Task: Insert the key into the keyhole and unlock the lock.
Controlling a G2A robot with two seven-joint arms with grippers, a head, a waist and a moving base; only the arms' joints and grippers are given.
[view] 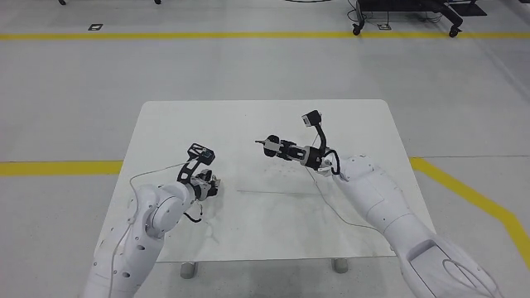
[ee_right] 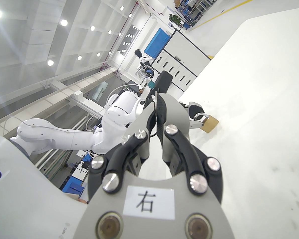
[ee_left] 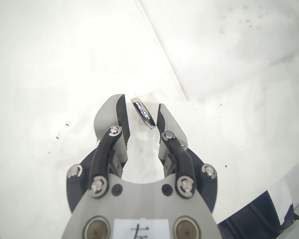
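On the white worktop (view: 348, 124), left of its middle and toward the near edge, the left gripper (ee_left: 141, 103) holds its fingers a narrow gap apart on either side of the chrome shackle (ee_left: 143, 114) of a small padlock (ee_right: 209, 124). One pad touches the shackle and the other is just beside it. The lock's brass body hangs at or on the surface, and I cannot tell which. It is likely dense and rigid, and the polished shackle looks slick, so the body may swing or twist when pushed. Holding the flat brass sides would steady it better. The body is a plain tan block, and its keyhole is hidden. Farther in, about mid-worktop and well apart from the lock, the right gripper (ee_right: 157, 100) has its fingers pressed together on the key (view: 262, 143). The key looks like a thin, stiff, light strip of metal seen edge-on, jutting past the fingertips toward the padlock. It is best pinched flat by its head.
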